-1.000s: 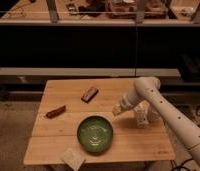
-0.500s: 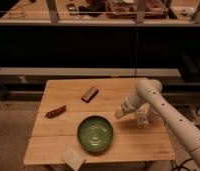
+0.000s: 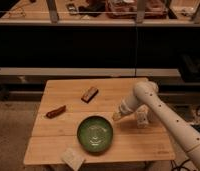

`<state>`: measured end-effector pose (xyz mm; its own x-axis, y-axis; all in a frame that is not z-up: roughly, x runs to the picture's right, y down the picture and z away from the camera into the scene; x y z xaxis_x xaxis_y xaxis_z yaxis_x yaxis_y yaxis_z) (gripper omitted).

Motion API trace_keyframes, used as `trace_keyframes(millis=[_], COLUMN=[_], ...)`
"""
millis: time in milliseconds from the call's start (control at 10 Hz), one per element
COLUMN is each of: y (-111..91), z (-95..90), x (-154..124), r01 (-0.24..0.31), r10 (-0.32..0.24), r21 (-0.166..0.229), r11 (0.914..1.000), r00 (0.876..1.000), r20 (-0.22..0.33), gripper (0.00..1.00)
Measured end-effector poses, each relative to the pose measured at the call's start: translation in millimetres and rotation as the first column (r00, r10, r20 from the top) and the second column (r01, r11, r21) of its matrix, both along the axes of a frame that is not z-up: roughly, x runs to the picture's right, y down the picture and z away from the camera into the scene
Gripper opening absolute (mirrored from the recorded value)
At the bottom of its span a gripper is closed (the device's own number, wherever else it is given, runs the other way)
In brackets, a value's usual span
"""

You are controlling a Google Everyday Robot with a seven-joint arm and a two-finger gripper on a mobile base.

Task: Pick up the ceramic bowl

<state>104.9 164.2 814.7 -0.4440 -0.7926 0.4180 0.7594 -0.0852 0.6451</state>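
Observation:
The ceramic bowl [image 3: 95,133] is round, shallow and glossy green with a faint pattern inside. It sits on the wooden table [image 3: 68,97] near the front middle. My gripper [image 3: 117,115] is at the end of the white arm, low over the table just right of and behind the bowl's rim, apart from it.
A brown bar-shaped packet [image 3: 89,94] lies behind the bowl. A reddish-brown elongated item [image 3: 56,111] lies at the left. A pale square packet [image 3: 73,158] sits at the front edge. A small pale object [image 3: 141,118] stands right of my gripper. Dark shelving runs behind the table.
The arm has shifted slightly, with the gripper edging left and down toward the bowl's right rim. The bowl and other items have not moved.

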Motion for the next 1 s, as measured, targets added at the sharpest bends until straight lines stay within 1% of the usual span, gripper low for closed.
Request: trace_keyframes(millis=[100,300,400,700,1000], y=[-1,-3,-5,-7,-7], z=[2.8,7.1,10.7,17.3,20.2], x=[-6,-7,-6,-5,-3], r01=[0.002,0.003,0.005,0.006,0.003], r10=[-0.002,-0.003,-0.005,-0.006,-0.003], r21=[0.001,0.007,0.014,0.024,0.031], r11=[1.0000,1.0000,0.9999,0.9997,0.9995], r00=[1.000,1.000,1.000,1.000,1.000], r20=[0.011,0.012,0.007,-0.006,-0.014], gripper=[0.39,0.54,0.58,0.58,0.58])
